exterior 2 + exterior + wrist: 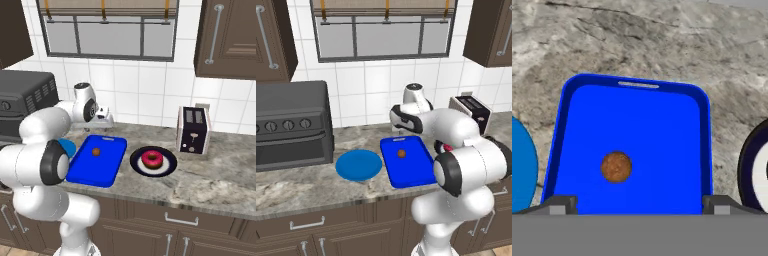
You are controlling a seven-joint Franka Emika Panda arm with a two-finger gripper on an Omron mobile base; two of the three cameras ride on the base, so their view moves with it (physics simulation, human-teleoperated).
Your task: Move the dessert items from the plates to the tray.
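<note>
Brown ball (616,167) on tray (662,120) | donut (152,159) (plated) right view

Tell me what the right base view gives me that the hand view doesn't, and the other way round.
Right base view alone: the pink donut on the black-rimmed plate, and the toaster.
Hand view alone: the open gripper with both fingertips spread wide above the tray's near end, holding nothing.
Both: the blue tray with the brown ball lying in it, an edge of the round blue plate, and the stone counter.
</note>
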